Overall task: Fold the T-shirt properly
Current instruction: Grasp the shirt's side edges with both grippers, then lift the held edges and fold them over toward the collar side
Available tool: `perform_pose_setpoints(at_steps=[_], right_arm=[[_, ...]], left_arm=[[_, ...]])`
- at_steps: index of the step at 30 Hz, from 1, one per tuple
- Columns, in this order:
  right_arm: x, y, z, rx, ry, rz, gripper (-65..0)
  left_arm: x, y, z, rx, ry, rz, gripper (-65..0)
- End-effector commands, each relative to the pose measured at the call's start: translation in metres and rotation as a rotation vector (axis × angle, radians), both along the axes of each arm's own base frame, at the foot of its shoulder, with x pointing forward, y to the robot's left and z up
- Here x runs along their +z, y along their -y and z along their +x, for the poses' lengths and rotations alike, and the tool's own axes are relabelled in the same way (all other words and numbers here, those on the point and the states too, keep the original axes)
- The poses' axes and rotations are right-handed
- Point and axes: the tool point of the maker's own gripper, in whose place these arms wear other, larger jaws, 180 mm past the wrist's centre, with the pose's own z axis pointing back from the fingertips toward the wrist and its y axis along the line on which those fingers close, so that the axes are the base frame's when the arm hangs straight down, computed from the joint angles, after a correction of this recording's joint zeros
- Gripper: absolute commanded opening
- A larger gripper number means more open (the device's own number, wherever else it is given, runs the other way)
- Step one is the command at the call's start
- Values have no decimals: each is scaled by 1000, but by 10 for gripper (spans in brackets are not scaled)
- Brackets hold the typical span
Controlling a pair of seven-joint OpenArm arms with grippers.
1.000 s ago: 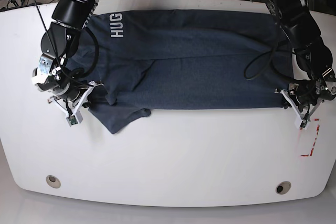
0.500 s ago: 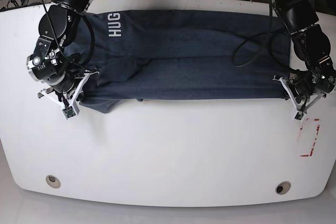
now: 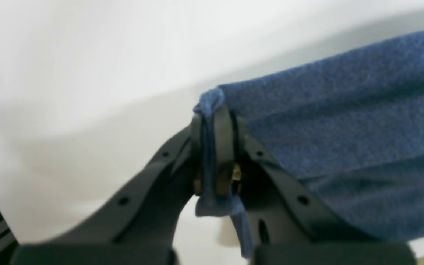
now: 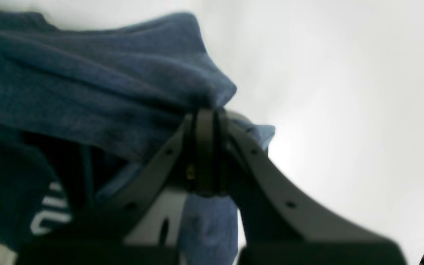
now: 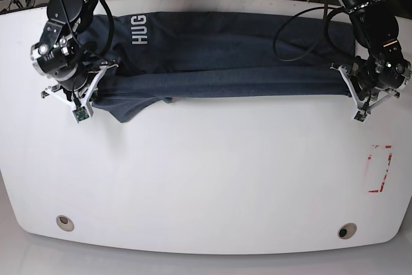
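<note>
T-shirt (image 5: pixel 225 62): base view shows "HUG" lettering, white surface (image 5: pixel 206 178); wrist views show left gripper (image 3: pixel 215 147) and right gripper (image 4: pixel 206 154) fingers pinching cloth.

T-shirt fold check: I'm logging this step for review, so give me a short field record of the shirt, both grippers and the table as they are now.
garment: T-shirt, dark blue, white "HUG" lettering showing
layout: stretched sideways across the far part of the table, near edge raised between the grippers
left gripper: shut on the shirt's edge
right gripper: shut on bunched fabric at the lettered end
loose part: a sleeve flap hangs near the right gripper
table mark: red outline, uncovered
</note>
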Motion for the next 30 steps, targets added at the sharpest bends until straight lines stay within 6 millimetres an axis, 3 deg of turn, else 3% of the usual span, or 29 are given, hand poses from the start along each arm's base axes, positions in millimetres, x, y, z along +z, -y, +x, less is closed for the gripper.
perform_pose_setpoints(at_steps=[1, 14, 21, 26, 28, 30], right_arm=[[4, 12, -10, -23, 3, -19, -650], [-22, 14, -70, -67, -77, 147, -650], [-32, 11, -91, -78, -123, 180, -650], [-35, 10, -97, -78, -138, 183, -647], [-36, 10, -98, -79, -142, 180, -633], [-36, 10, -99, -79, -144, 180, -572]], left_arm=[[8, -11, -11, 3, -4, 62, -650], [-14, -10, -55, -11, -105, 79, -650], [-20, -11, -67, -16, -137, 86, -650], [-21, -7, -65, -55, -150, 100, -650], [-23, -2, -64, -75, -155, 98, -629], [-24, 0, -64, -83, -160, 99, -568]])
